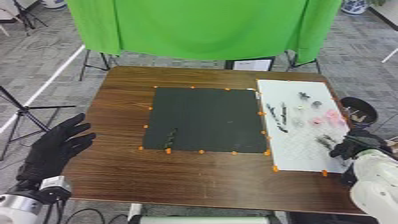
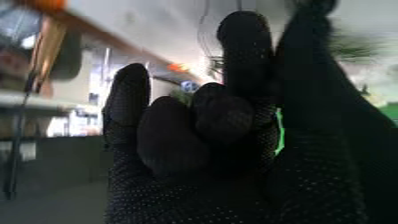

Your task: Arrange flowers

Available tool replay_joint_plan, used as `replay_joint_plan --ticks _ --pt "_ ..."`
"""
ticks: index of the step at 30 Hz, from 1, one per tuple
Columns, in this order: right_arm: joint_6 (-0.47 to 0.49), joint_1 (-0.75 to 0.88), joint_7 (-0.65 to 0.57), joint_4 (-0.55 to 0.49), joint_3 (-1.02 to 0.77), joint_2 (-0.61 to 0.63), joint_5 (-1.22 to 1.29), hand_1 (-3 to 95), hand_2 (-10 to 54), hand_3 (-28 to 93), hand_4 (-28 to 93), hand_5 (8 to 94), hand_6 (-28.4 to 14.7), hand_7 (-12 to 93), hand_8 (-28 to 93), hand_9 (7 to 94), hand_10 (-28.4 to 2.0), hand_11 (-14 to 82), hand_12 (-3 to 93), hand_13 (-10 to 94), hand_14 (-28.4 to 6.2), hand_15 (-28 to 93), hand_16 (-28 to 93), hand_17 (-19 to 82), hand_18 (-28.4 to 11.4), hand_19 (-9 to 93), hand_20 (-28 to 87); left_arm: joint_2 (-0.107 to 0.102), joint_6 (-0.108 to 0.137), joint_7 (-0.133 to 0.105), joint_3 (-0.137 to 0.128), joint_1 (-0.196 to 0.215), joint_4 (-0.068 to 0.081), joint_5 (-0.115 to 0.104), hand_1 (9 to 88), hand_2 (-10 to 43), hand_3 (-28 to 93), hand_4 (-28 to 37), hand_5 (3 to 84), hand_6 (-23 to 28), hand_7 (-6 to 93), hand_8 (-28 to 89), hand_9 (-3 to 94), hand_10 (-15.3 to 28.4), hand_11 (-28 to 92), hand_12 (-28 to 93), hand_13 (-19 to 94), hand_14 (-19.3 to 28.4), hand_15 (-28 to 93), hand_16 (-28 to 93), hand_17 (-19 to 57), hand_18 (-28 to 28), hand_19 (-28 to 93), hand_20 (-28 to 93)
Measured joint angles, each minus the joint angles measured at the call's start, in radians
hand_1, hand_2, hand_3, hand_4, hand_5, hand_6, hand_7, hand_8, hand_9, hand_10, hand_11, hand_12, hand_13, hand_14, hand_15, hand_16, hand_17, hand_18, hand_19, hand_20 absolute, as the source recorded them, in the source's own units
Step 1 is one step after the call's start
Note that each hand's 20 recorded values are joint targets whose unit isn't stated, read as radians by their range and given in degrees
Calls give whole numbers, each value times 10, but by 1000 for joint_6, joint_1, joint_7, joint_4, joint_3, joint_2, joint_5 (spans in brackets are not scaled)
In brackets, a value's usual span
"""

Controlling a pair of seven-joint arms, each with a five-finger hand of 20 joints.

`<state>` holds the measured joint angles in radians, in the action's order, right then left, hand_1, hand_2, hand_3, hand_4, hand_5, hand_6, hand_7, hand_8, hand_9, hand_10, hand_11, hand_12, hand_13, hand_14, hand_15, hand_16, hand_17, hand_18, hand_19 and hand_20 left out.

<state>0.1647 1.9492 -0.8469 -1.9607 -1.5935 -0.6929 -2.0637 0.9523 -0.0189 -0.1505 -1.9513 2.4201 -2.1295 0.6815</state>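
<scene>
Flowers [image 1: 333,115] likely flimsy; right hand [image 1: 359,143], fingers loosely bent, clamped on nothing visible, should pinch stems gently, sparing petals.

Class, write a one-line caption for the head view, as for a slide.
Arranging flowers: the right robot hand at the white sheet, a dark sprig on the black mat.

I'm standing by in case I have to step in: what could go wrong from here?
The right hand is right by the dark stems on the white sheet, so it might push those askew. The pink flowers lie near the right edge of the table; a bump could perhaps knock one off, maybe toward the black bin beside it.
</scene>
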Motion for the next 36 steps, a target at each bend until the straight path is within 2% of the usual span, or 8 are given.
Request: replay_joint_plan --ticks 4,10,18,22,28,36 --pt "-29 20 5 -2 -21 -3 53 418 -95 866 -254 739 1 516 211 825 -73 670 554 760 -89 860 406 290 -185 760 421 0 0 0 0 0 0 0 225 -44 712 -283 309 51 177 -98 265 131 231 179 204 177 454 -36 -94 223 407 92" --pt "-122 34 5 -20 -15 -4 17 409 -95 868 -222 748 -2 526 216 834 -74 678 553 772 -88 869 403 300 -186 771 421 0 0 0 -1 1 0 0 225 -44 713 -283 309 51 177 -97 266 131 232 179 204 177 454 -37 -95 223 407 92" --pt "-163 -11 -19 -124 11 -5 2 399 -95 870 -192 754 -3 527 239 842 -72 685 556 780 -90 875 401 305 -189 781 417 1 0 2 -1 1 -1 0 225 -42 714 -283 309 51 178 -98 266 132 233 178 204 177 454 -37 -95 223 408 92" --pt "-175 -88 -22 -167 68 -5 5 390 -95 873 -172 757 0 534 249 849 -71 694 555 793 -88 881 398 315 -192 791 414 1 0 2 -2 1 -1 0 224 -42 715 -283 309 51 178 -98 266 131 233 178 203 177 454 -37 -95 223 408 93" --pt "-190 -256 -28 -174 225 -23 27 392 -95 869 -165 761 4 536 249 862 -64 689 555 809 -83 880 392 328 -195 805 405 1 0 6 -2 1 -1 0 225 -42 715 -283 310 52 178 -98 266 131 233 178 204 177 453 -37 -95 223 408 93" --pt "-179 -466 -25 -102 436 -178 105 384 -95 872 -150 775 6 535 251 876 -62 687 548 824 -80 880 387 341 -199 823 390 1 -1 13 3 -3 1 0 224 -42 715 -283 312 52 179 -98 268 131 235 178 203 177 454 -36 -95 223 408 93"
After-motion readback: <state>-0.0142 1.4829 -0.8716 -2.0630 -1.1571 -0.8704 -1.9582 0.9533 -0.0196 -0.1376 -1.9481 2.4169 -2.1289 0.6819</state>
